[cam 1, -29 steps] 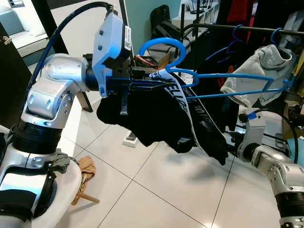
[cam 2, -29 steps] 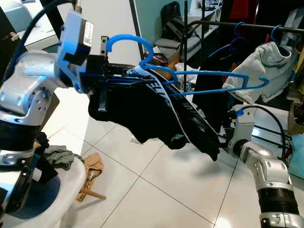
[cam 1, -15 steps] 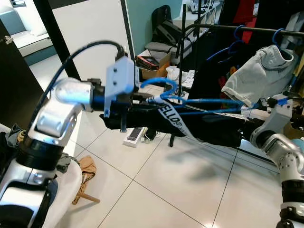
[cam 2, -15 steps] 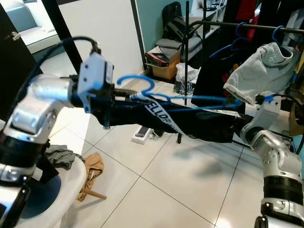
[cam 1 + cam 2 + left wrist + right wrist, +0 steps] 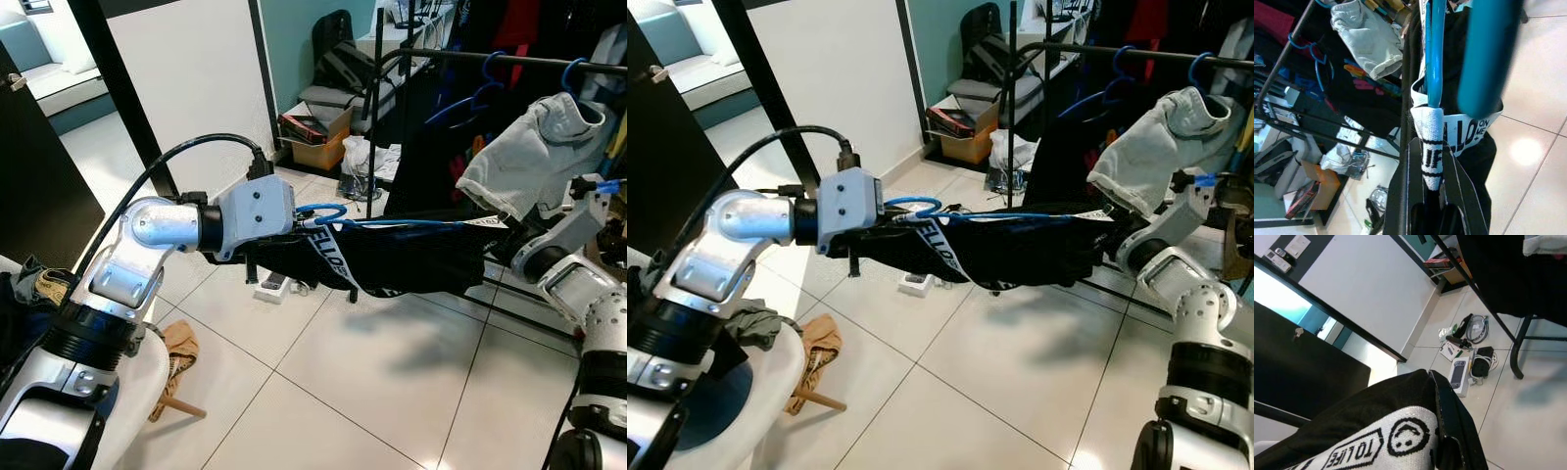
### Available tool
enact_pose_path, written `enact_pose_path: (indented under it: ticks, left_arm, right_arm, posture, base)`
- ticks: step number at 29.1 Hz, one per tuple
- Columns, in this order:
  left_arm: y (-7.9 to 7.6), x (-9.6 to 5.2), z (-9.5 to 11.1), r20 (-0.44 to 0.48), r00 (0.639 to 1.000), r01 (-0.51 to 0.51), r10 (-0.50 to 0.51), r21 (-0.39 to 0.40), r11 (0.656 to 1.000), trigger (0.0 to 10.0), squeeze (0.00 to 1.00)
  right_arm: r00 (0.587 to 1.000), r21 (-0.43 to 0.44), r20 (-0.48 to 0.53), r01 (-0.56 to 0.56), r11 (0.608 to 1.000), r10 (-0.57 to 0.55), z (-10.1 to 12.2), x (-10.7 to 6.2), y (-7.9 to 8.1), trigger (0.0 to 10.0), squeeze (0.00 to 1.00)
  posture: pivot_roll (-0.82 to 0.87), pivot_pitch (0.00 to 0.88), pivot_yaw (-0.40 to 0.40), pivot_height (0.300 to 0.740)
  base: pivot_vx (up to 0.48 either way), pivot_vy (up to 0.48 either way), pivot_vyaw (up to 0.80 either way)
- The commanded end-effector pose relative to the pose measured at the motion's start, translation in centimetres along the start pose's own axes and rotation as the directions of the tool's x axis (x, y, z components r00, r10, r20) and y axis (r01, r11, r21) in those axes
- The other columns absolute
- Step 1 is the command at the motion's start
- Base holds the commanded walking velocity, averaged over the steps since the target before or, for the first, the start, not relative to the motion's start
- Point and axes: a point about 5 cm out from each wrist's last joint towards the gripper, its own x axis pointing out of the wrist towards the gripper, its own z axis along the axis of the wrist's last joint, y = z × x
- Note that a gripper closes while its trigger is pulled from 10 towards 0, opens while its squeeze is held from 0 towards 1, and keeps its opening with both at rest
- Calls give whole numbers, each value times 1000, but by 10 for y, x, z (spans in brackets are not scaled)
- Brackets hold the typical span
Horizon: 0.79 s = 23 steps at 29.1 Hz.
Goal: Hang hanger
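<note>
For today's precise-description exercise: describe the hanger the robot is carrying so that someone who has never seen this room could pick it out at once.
Start at the black clothes rail at the room's far right, where blue hangers hook over the bar. In front of it, below bar height, the left gripper, with the right gripper holding only a garment's waistband, holds a blue hanger flat. It alone carries a black garment with a white lettered band.
</note>
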Motion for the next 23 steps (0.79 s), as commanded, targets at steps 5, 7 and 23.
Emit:
enact_pose_path:
  ticks: [5, 7, 23]
  left_arm:
    - [-15, 6, -6, -30, 999, 30, -29, 34, 999, 0, 0]
    - [-15, 6, -6, -30, 999, 30, -29, 34, 999, 0, 0]
    - [-6, 32, -14, -120, 964, -230, 237, 76, 970, 0, 0]
  right_arm:
    - [1000, 40, 6, -29, 999, 29, 4, 5, 13, 0, 0]
    - [1000, 40, 6, -29, 999, 29, 4, 5, 13, 0, 0]
    - [991, 16, -27, -131, 991, 132, -2, 13, 52, 0, 0]
  posture:
    - [-75, 0, 91, 740]
    - [-75, 0, 91, 740]
    - [-82, 0, 87, 740]
  base:
    - [0, 0, 0]
    - [0, 0, 0]
    - [0, 0, 0]
